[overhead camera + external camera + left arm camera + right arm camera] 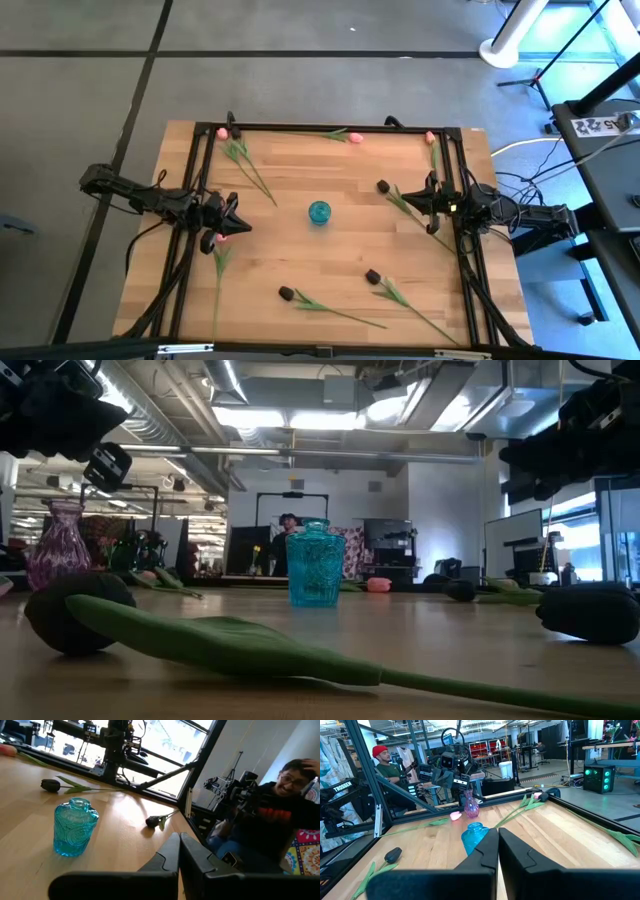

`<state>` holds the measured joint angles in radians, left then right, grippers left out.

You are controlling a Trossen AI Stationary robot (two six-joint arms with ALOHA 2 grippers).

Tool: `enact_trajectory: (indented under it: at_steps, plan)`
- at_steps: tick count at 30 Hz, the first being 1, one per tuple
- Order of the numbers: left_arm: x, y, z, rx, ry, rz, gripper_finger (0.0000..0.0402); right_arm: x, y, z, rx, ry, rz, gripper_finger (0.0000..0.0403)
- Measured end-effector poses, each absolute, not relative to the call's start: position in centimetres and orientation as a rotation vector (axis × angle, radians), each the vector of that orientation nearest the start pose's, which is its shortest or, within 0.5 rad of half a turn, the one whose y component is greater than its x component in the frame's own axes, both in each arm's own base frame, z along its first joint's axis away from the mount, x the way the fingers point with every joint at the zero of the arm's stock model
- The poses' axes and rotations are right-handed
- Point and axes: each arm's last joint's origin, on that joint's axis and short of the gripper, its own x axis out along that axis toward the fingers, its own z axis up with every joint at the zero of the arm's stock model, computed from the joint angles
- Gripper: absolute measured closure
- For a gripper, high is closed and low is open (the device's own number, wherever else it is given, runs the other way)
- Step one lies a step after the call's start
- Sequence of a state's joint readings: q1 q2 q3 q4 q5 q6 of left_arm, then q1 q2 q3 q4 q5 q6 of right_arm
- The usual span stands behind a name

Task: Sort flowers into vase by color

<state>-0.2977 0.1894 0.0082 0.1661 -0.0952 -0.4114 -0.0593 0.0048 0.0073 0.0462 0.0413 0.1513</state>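
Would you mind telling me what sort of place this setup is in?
Probably a robotics lab or workshop: exposed ceiling ducts and strip lights, a black metal frame around the wooden table, and benches of equipment beyond.

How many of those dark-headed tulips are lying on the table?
4. One dark tulip has its head just in front of the right arm, a second lies toward the table's lower right, a third at lower centre, and a fourth at the upper left beside a pink one. The arms could hide more.

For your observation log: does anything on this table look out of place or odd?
Yes. Every tulip lies flat, scattered over the table, such as a dark one and a pink one. The blue vase stands upright but holds nothing.
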Motion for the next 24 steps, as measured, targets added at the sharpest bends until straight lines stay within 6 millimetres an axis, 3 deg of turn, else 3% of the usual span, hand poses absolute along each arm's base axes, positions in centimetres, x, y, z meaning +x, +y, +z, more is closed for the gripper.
enact_trajectory:
  at_steps: [6,11,13,16,19,24]
  plan:
    - [10.5,-2.9,16.7,-0.407,0.056,-0.197,0.0401,9.7,-0.7,17.1,0.158,-0.071,-0.095,0.0388]
    - [10.5,-2.9,16.7,-0.407,0.056,-0.196,0.0401,9.6,-0.7,17.7,0.314,-0.122,-0.099,0.0388]
    - [10.5,-2.9,16.7,-0.407,0.056,-0.196,0.0401,9.8,-0.7,18.1,0.268,-0.144,-0.089,0.0388]
    - [10.5,-2.9,16.7,-0.407,0.056,-0.196,0.0401,10.4,-0.3,17.2,0.236,0.037,-0.072,0.0388]
    - [10.5,-2.9,16.7,-0.407,0.055,-0.197,0.0401,11.4,0.0,17.8,0.227,0.111,-0.135,0.0388]
    - [10.5,-2.9,16.7,-0.407,0.056,-0.196,0.0401,13.5,0.3,18.0,0.219,0.414,-0.272,0.0388]
